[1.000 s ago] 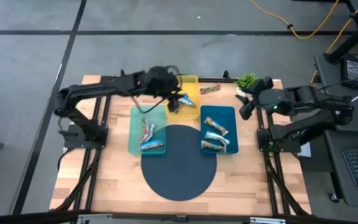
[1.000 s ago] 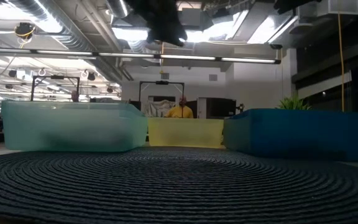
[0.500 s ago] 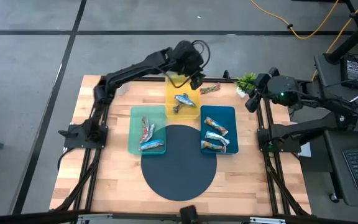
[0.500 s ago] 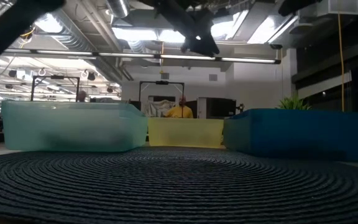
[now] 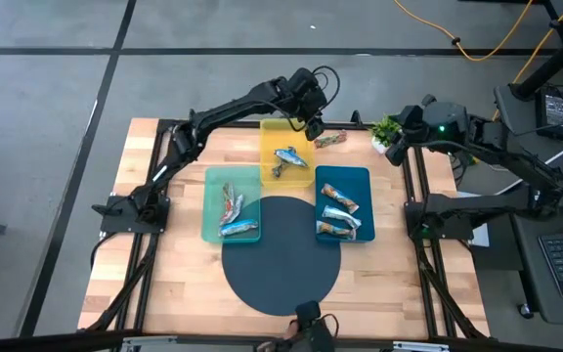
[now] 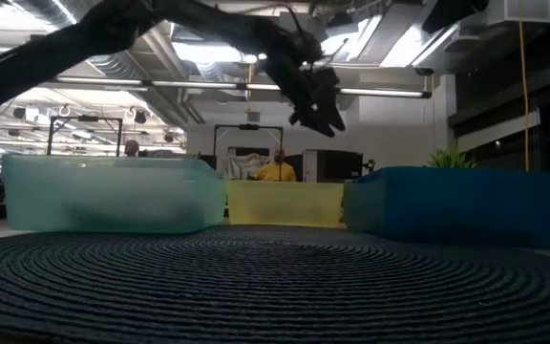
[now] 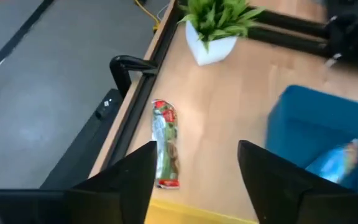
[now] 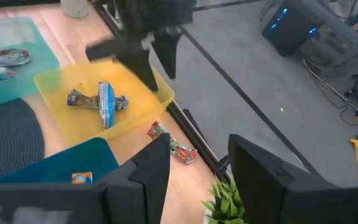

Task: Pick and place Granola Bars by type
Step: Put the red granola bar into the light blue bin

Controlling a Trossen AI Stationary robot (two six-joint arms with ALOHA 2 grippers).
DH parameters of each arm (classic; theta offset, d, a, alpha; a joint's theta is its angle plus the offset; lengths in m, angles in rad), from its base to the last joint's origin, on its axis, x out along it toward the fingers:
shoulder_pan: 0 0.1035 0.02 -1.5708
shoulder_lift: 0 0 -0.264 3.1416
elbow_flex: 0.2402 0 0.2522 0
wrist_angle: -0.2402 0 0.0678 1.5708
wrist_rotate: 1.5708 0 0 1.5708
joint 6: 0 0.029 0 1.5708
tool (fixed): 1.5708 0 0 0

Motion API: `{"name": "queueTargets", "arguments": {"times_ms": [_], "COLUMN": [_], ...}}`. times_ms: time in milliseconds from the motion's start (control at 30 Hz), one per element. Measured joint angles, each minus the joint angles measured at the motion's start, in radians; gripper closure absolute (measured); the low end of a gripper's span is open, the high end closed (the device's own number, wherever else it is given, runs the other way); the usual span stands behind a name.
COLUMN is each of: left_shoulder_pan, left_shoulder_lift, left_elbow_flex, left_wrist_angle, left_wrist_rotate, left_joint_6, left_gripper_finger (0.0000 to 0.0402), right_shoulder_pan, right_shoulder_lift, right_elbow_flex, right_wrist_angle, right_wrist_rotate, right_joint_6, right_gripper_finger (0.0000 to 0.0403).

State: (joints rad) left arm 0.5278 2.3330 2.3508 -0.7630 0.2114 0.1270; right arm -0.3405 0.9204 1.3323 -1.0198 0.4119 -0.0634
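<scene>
A light wooden table [image 5: 174,264] carries a round dark woven mat [image 5: 281,256] at its middle, ringed by a teal tray [image 5: 213,200], a yellow tray [image 5: 286,132] and a blue tray [image 5: 360,181]. Beyond lies grey floor, and the low view shows an open workshop with ceiling ducts and a person [image 6: 277,169] far behind. Three bars lie in the teal tray, a blue-white bar [image 5: 289,155] and a darker one in the yellow tray, and several in the blue tray. One red-and-green granola bar [image 7: 165,144] lies loose on the wood near the table's far edge, between the yellow tray and a potted plant [image 5: 389,128]. The left gripper [image 5: 313,121] hovers over the yellow tray's far corner, fingers spread wide and empty, the loose bar ahead between them. The right gripper [image 5: 399,152] hangs beside the plant at the table's right edge, jaws parted, holding nothing.
</scene>
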Motion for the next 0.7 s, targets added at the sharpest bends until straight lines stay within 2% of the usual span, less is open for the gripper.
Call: {"name": "queueTargets", "arguments": {"times_ms": [200,300,400,533,700], "left_shoulder_pan": [0.0,-0.007,-0.011,-0.011,-0.01], "left_shoulder_lift": [0.063,0.075,0.061,-0.017,-0.147], "left_elbow_flex": [0.004,0.005,0.005,0.005,-0.003], "left_wrist_angle": [0.122,0.184,0.234,0.201,0.076], "left_wrist_rotate": [0.0,0.007,0.057,0.071,0.082], "left_joint_6": [0.009,-0.008,-0.041,-0.055,0.005], "left_gripper_finger": [0.0148,0.0145,0.015,0.0183,0.0276], "right_shoulder_pan": [-0.095,-0.138,-0.175,-0.225,-0.303], "right_shoulder_lift": [0.034,0.064,0.105,0.145,0.159], "right_elbow_flex": [0.0,0.0,0.0,0.0,0.0], "right_wrist_angle": [0.03,0.037,0.038,0.042,0.092], "right_wrist_rotate": [-0.109,-0.171,-0.219,-0.223,-0.24], "right_joint_6": [-0.048,-0.055,-0.095,-0.121,-0.183], "right_gripper_finger": [0.0238,0.0238,0.0238,0.0238,0.0238]}}
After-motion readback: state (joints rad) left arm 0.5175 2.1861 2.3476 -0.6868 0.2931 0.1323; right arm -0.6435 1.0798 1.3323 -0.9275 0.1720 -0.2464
